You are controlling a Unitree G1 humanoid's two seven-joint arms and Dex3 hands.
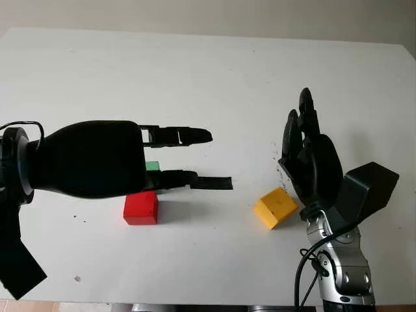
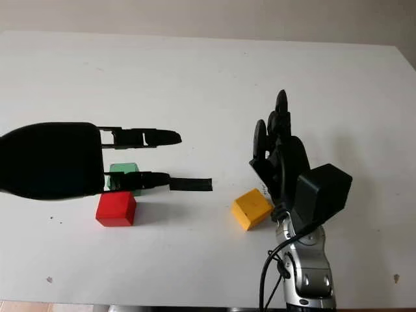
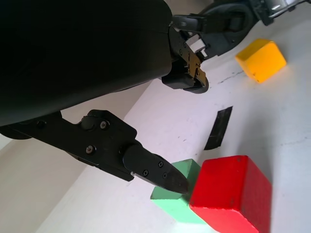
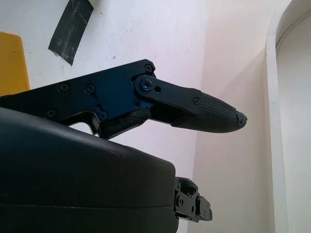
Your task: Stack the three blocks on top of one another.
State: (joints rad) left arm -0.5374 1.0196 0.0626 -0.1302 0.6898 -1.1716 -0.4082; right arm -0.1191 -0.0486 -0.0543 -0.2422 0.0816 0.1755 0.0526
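Blocks are what you are stacking, three small cubes, and none is stacked yet. Your left hand point(image 1: 185, 159) is open and holds nothing. It hangs over the green block point(image 2: 123, 177), with one finger point(image 3: 154, 171) just above the block's top in the left wrist view. I cannot tell if it touches.

The red block point(image 1: 141, 208) sits right against the green one, on the side nearer you. Take care, because a finger going down between them has no room. Grab the green block by its two free sides, or pick the red one first.

Your right hand point(image 1: 311, 153) is open too. It is held about level, above and beside the yellow block point(image 1: 275, 207), which lies well apart from the other two on the white tabletop point(image 1: 214, 78). A strip of black tape point(image 1: 211, 182) lies flat between them.

The blocks look hard, with flat, smooth faces, and they are probably light. Smooth paint can slip, so press on two opposite flat sides, near the middle, not on the corners. The yellow block sits turned at a slant, so line your fingers up with its sides first.
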